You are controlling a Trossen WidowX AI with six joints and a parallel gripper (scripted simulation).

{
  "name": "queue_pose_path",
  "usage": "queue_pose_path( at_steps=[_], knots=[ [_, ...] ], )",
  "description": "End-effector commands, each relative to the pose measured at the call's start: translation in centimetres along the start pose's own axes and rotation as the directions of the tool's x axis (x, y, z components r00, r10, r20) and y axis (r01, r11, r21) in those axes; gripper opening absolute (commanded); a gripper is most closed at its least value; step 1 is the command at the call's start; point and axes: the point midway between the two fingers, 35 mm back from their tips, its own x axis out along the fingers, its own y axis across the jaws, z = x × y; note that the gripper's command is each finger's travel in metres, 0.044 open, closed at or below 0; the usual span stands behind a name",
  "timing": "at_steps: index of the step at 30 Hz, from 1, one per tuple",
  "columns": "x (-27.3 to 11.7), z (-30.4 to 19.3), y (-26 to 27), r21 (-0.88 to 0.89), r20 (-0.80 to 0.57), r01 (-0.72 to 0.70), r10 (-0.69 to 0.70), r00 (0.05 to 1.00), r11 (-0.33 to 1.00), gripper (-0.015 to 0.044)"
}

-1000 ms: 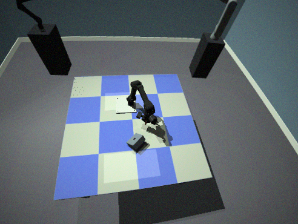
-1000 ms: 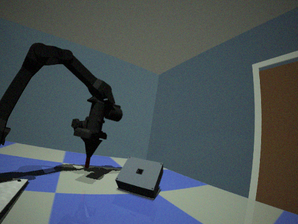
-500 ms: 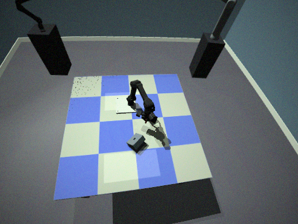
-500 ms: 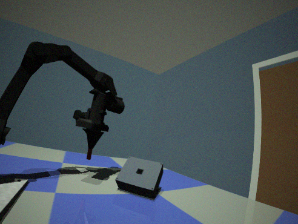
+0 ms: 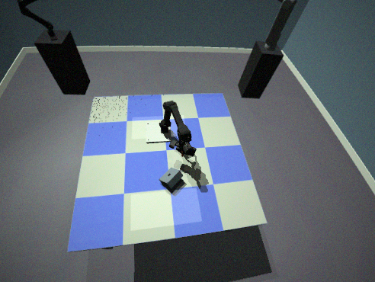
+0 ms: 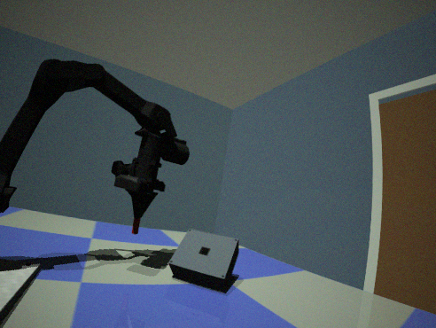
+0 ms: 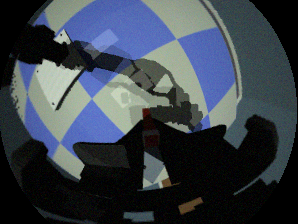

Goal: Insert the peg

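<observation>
The red peg (image 6: 135, 227) (image 7: 146, 114) is between the fingertips of my gripper (image 6: 136, 216) (image 7: 147, 122), which is shut on it. The peg points down, leaning slightly, with its lower end clear above the table in the exterior view. In the top view it is mostly hidden by the gripper. The grey sloped panel (image 5: 173, 176) (image 6: 188, 253) stands on the table, to the right of and nearer the camera than the peg in the exterior view. Its face has one dark, square-looking hole (image 5: 168, 174) (image 6: 204, 251) near the middle. The peg is apart from the panel.
A white plate (image 5: 154, 134) (image 6: 12, 285) (image 7: 54, 89) lies beside the arm's base. The checkered table top (image 5: 100, 173) (image 6: 133, 306) carries the arm's shadow. Two dark pedestals (image 5: 62, 65) (image 5: 259, 70) with arms stand beyond the table.
</observation>
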Motion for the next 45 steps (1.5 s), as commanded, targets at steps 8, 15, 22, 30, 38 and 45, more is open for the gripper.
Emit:
queue_pose_path(
  at_steps=[8, 15, 22, 30, 38, 45],
  knots=[
    [-0.2, -1.1, 0.4, 0.024, 0.01, 0.05, -0.05, 0.999, 0.998, 0.0],
    [-0.4, -1.9, 0.7, 0.041, 0.014, 0.08, -0.08, 0.997, 0.996, 0.0],
    [-0.5, -2.6, 1.1, 0.058, 0.016, 0.11, -0.111, 0.994, 0.992, 0.0],
    [-0.7, -3.5, 1.5, 0.077, 0.016, 0.145, -0.147, 0.989, 0.986, 0.0],
    [-1.0, -4.4, 1.9, 0.094, 0.013, 0.18, -0.182, 0.983, 0.979, 0.0],
    [-1.2, -5.1, 2.4, 0.109, 0.008, 0.211, -0.213, 0.977, 0.972, 0.0]
  ],
)
